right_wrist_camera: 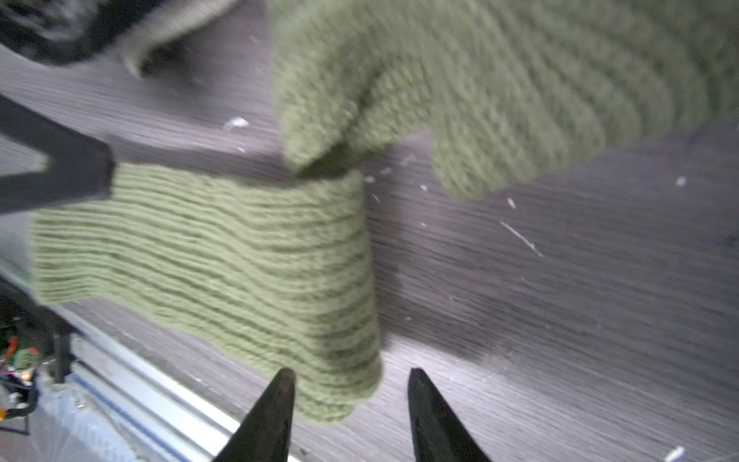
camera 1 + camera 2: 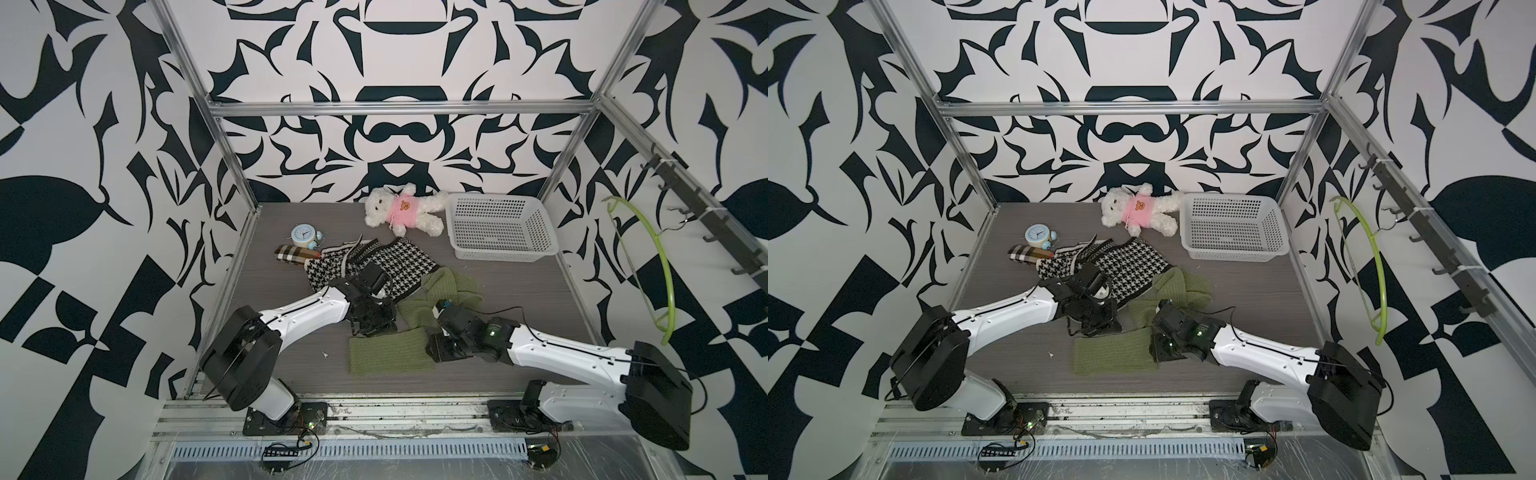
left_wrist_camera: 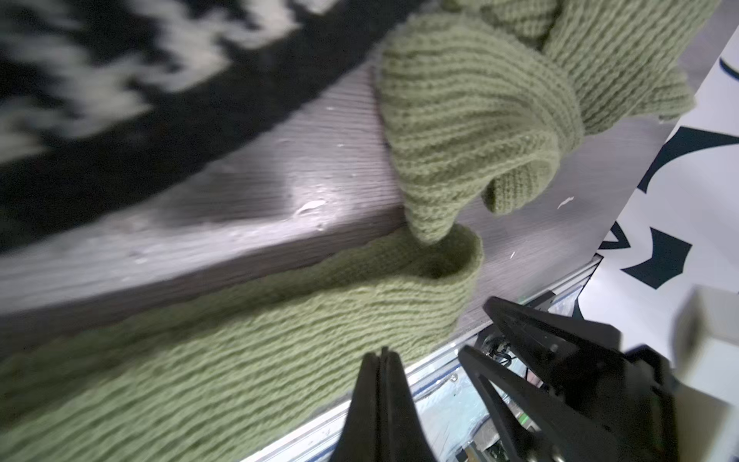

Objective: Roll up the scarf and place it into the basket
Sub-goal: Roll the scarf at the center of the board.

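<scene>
**The first turn of the green scarf**

My right gripper (image 1: 350, 380) has its jaws apart. The folded corner of the scarf (image 1: 224, 256) lies just under the gap and is not pinched. My left gripper (image 3: 382, 368) is pressed together on nothing, above the same flat strip and near the right one.

I judge that the roll is not yet begun. To begin it well, I should close on the fold through its whole thickness, low to the table (image 2: 519, 299), and then turn the cloth over itself along the ribs. The left one should press the strip flat so that it does not slide. The knit looks soft and thick, so a loose first turn would probably open again.

The flat part of the scarf lies near the front edge. Its long axis runs from side to side, and its free end points to my left. At the fold it bends away toward a crumpled heap beside the houndstooth garment (image 2: 399, 262). The basket (image 2: 496, 252) stands well apart, at the far right.
</scene>
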Motion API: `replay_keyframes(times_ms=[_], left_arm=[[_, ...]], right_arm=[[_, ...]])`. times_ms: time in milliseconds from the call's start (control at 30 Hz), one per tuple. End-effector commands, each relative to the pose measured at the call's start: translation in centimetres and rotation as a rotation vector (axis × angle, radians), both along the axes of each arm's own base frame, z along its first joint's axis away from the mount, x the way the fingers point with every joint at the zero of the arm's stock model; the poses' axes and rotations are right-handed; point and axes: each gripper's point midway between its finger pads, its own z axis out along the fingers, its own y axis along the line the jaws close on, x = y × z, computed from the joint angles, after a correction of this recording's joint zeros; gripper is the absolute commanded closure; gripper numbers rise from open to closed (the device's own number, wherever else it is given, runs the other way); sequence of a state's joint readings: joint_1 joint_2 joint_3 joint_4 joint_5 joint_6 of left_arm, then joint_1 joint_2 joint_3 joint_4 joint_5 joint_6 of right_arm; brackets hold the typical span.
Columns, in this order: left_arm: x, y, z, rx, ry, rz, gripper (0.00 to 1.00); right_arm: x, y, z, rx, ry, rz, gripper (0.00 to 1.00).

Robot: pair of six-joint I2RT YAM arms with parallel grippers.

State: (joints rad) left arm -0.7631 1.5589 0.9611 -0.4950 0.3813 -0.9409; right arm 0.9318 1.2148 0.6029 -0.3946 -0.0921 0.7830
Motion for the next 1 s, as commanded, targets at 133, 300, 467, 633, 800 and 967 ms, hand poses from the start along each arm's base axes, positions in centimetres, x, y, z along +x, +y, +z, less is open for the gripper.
replay_keyframes(times_ms=[133, 300, 467, 633, 800, 967], left_arm=[[-1.5, -1.7, -1.5, 0.012, 0.049, -0.089, 1.0], [-3.0, 1.3, -4.1, 0.127, 0.096, -0.063, 1.0], [-4.0, 6.7, -6.1, 0.233, 0.141, 0.045, 1.0], [-3.1, 11.3, -4.8, 0.318, 0.086, 0.128, 1.0], [-1.2, 8.5, -0.5, 0.122, -0.028, 0.107, 1.0], [-1.0, 6.3, 2.4, 0.017, -0.071, 0.043, 1.0]], right_arm=[[-1.1, 0.6, -3.0, 0.033, 0.062, 0.024, 0.59], [-0.7, 2.4, -2.2, 0.093, 0.052, 0.066, 0.91], [-0.9, 6.0, -0.6, 0.129, 0.048, 0.154, 1.0], [-1.1, 8.7, -0.1, 0.114, 0.045, 0.223, 1.0], [-0.1, 8.2, -0.3, 0.061, 0.018, 0.203, 1.0], [1.7, 7.1, 0.3, 0.022, 0.002, 0.191, 1.0]])
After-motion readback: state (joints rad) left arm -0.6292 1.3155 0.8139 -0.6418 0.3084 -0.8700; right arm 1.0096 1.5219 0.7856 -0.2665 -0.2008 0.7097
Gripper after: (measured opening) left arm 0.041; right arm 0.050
